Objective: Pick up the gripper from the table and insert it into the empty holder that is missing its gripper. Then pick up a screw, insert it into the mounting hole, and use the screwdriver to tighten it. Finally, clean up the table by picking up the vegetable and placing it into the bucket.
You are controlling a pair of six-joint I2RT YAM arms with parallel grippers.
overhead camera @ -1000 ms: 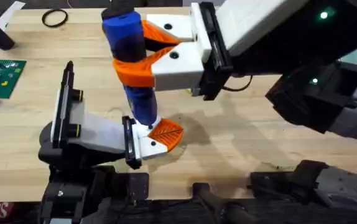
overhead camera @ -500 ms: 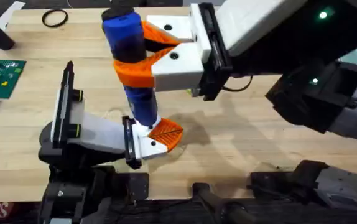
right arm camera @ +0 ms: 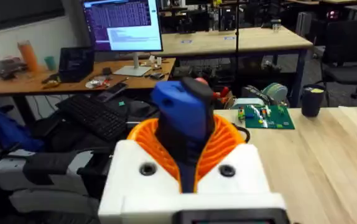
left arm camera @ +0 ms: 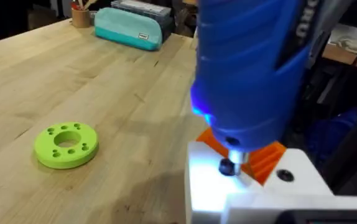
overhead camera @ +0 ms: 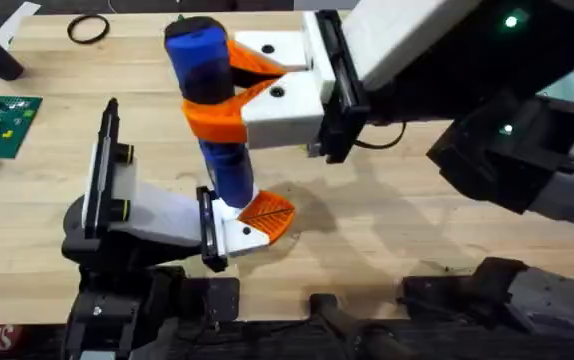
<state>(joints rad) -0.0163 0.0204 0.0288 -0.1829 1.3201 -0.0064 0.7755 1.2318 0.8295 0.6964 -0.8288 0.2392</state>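
Right gripper (overhead camera: 217,95) jaws clamped on the screwdriver (overhead camera: 212,110), upright over the holder (overhead camera: 229,230) beside the orange gripper (overhead camera: 269,215). Left wrist adds a green disc (left arm camera: 66,144) on the surface (left arm camera: 104,93).

Bright-blue screwdriver (overhead camera: 210,110), black-capped; orange ribbed gripper (overhead camera: 268,216); white holder (overhead camera: 242,233); lime-green disc (left arm camera: 66,144); teal case (left arm camera: 129,27).

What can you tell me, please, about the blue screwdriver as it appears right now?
The screwdriver is a thick bright-blue cylinder with a black cap, narrowing to a slimmer blue shaft. It looks like plastic. It stands nearly upright, clamped between the right gripper's orange fingers. Its tip meets a screw on the white holder, beside the orange leaf-shaped gripper; a blue light glows near its lower end.
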